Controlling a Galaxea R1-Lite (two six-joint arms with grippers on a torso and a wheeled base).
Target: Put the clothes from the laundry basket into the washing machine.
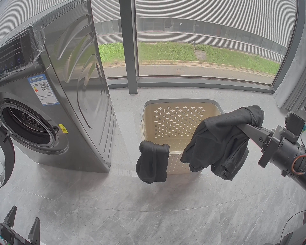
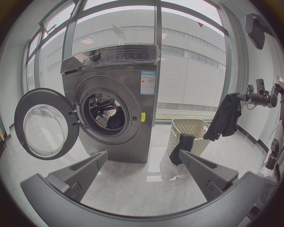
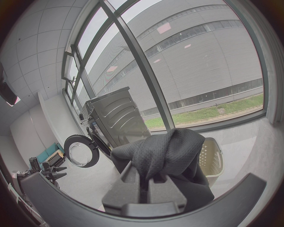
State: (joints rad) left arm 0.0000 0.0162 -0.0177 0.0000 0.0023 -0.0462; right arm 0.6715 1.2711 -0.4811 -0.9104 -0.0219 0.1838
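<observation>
Right gripper point(image 3: 144, 181) is clamped on a dark garment point(image 1: 220, 140); left gripper point(image 2: 142, 156) has its fingers apart, low before the washing machine point(image 1: 79, 95), whose door point(image 2: 44, 127) is open. Beside the machine stands the laundry basket point(image 1: 178, 104). The held garment hangs in air near it, and a second garment point(image 1: 153, 161) is draped over its front rim.

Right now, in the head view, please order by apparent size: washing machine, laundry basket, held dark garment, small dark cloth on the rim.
1. washing machine
2. laundry basket and held dark garment: alike, garment nearer the camera, so unranked
3. small dark cloth

Grey marble floor point(image 1: 127, 207) meets tall windows point(image 1: 204, 38) overlooking grass point(image 1: 165, 51) and a corrugated building point(image 1: 207, 12).
</observation>
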